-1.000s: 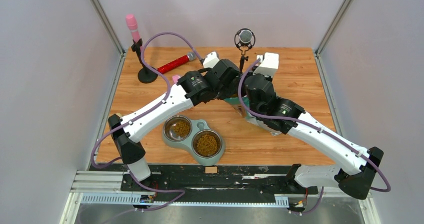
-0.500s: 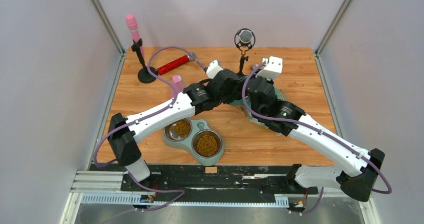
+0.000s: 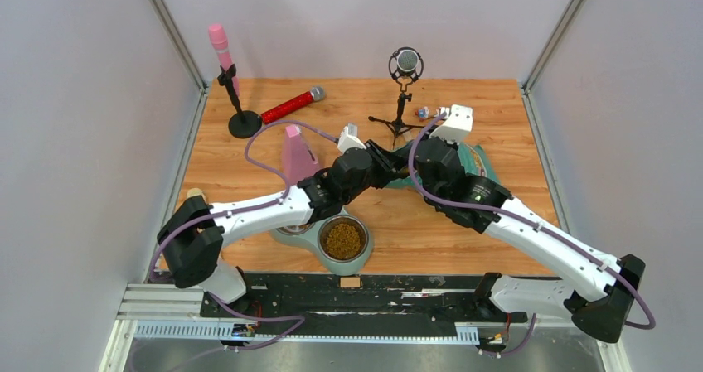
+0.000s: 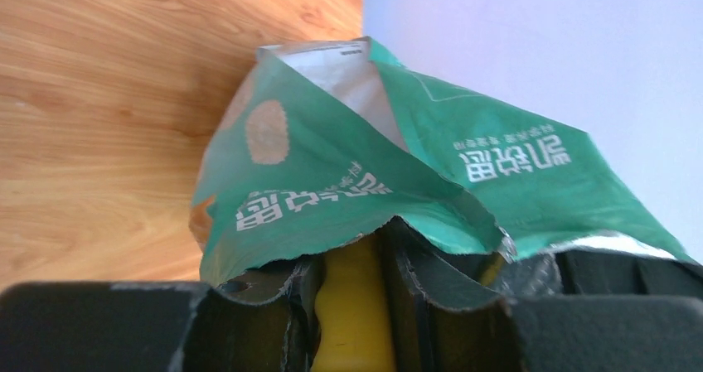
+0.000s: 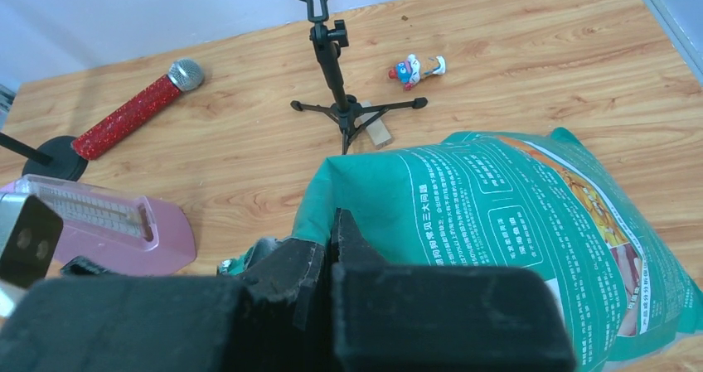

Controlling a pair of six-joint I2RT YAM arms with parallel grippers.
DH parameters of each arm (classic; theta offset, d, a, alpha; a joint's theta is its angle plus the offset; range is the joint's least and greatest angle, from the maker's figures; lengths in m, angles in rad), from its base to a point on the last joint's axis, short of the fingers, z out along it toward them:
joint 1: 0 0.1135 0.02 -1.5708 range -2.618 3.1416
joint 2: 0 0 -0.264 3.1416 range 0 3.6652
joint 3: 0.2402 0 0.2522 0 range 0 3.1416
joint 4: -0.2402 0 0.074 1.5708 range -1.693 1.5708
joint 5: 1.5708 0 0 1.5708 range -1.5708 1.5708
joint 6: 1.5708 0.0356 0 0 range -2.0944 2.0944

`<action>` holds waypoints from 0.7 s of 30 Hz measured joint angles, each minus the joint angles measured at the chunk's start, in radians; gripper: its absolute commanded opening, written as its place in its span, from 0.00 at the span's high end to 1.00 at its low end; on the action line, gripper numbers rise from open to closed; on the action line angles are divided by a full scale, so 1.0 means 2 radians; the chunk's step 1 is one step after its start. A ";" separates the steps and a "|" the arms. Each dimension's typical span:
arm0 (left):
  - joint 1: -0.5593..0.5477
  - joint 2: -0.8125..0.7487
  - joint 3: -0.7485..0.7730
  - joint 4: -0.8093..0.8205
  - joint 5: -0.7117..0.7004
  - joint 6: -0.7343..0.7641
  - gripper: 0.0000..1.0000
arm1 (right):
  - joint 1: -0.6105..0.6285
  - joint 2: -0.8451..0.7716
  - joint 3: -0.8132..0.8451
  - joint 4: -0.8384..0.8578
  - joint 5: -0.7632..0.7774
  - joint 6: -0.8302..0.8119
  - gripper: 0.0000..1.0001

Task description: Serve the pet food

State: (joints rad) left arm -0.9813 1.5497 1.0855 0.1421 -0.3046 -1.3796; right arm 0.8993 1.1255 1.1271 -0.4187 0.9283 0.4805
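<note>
The teal pet food bag (image 3: 479, 161) lies slumped on the table right of centre. Brown kibble (image 3: 342, 239) fills the right bowl of a grey double feeder (image 3: 362, 260); my left arm hides the left bowl. My left gripper (image 3: 388, 158) is at the bag's torn mouth (image 4: 332, 181), shut on a smooth yellow piece (image 4: 352, 306) between its fingers; I cannot tell what it is. My right gripper (image 3: 412, 158) pinches the bag's top edge (image 5: 497, 214), its jaws closed (image 5: 330, 227).
A pink container (image 3: 298, 152) stands left of the grippers and shows in the right wrist view (image 5: 108, 223). At the back are a pink microphone on a stand (image 3: 220, 41), a red microphone (image 3: 290, 105), a tripod microphone (image 3: 404, 61) and a small toy figure (image 3: 423, 111).
Both grippers have moved down. My left arm has swung forward over the left bowl, uncovering the pink container.
</note>
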 measured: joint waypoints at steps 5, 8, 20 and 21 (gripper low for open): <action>0.000 -0.035 -0.053 0.079 0.015 -0.017 1.00 | -0.003 -0.013 0.000 -0.006 0.002 0.000 1.00; 0.000 -0.068 -0.071 0.074 0.016 -0.016 1.00 | -0.007 -0.019 0.000 -0.006 0.012 -0.001 1.00; 0.001 -0.199 -0.159 0.056 -0.003 -0.015 1.00 | -0.016 -0.031 -0.001 -0.005 0.026 -0.004 1.00; 0.000 -0.211 -0.172 0.064 -0.005 -0.015 1.00 | -0.016 -0.031 -0.001 -0.006 0.024 -0.005 1.00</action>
State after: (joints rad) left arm -0.9817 1.1282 0.7418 0.2707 -0.3153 -1.4090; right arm 0.8680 1.0626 1.1255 -0.4297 0.9760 0.4698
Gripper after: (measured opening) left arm 0.348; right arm 0.015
